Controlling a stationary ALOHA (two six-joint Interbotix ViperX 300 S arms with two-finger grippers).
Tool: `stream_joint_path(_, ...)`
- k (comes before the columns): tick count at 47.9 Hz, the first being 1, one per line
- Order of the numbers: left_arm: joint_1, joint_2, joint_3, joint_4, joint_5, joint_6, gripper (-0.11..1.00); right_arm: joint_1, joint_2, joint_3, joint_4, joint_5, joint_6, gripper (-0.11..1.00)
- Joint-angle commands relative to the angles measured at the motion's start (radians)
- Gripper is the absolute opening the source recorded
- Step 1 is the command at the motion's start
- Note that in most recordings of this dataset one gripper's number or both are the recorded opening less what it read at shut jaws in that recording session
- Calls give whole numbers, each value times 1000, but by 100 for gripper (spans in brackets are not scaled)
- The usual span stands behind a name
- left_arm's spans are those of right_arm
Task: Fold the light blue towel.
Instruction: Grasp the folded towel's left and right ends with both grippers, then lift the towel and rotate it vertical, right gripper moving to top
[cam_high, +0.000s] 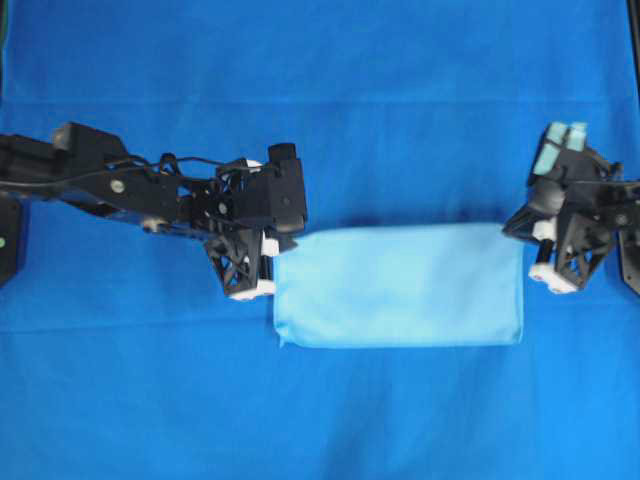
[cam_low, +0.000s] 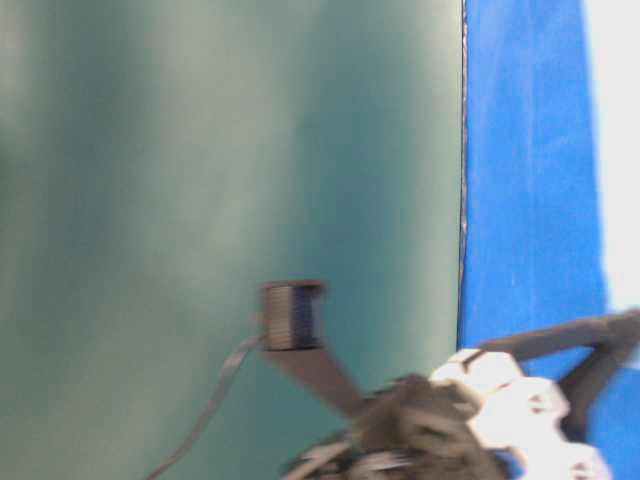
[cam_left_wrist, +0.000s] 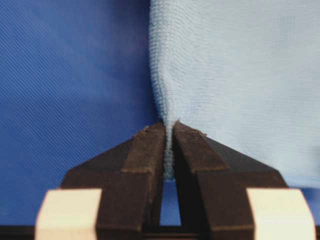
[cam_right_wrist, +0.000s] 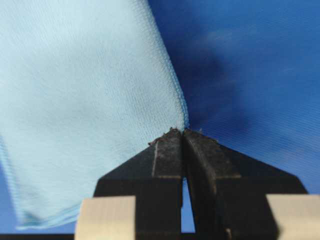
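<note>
The light blue towel (cam_high: 400, 285) lies as a wide flat rectangle on the table, doubled over with layered edges at its lower left corner. My left gripper (cam_high: 274, 264) is at the towel's upper left corner. In the left wrist view it (cam_left_wrist: 169, 127) is shut, with the light blue towel's (cam_left_wrist: 240, 75) hem pinched between the fingertips. My right gripper (cam_high: 528, 250) sits at the upper right corner. In the right wrist view it (cam_right_wrist: 182, 131) is shut on the tip of the light blue towel's (cam_right_wrist: 85, 100) edge, and the cloth slopes down to the left.
A darker royal-blue sheet (cam_high: 320, 80) covers the whole table around the towel. The table-level view is blurred and shows a green wall (cam_low: 200, 150), a strip of blue sheet (cam_low: 520, 150) and part of an arm (cam_low: 480, 410) at the bottom.
</note>
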Motion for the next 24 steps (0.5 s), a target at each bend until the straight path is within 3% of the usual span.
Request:
stream_joint_path(1, 0, -81, -21, -2, 21, 3, 1, 0, -87, -26, -3, 51, 0, 2)
stream_joint_path(14, 20, -192, -44, 0, 87, 6, 2, 32, -285, -80, -3, 166, -3, 2)
stream_joint_path(24, 37, -201, -71, 0, 115, 8, 2, 61, -344, -107, -2, 221, -6, 2)
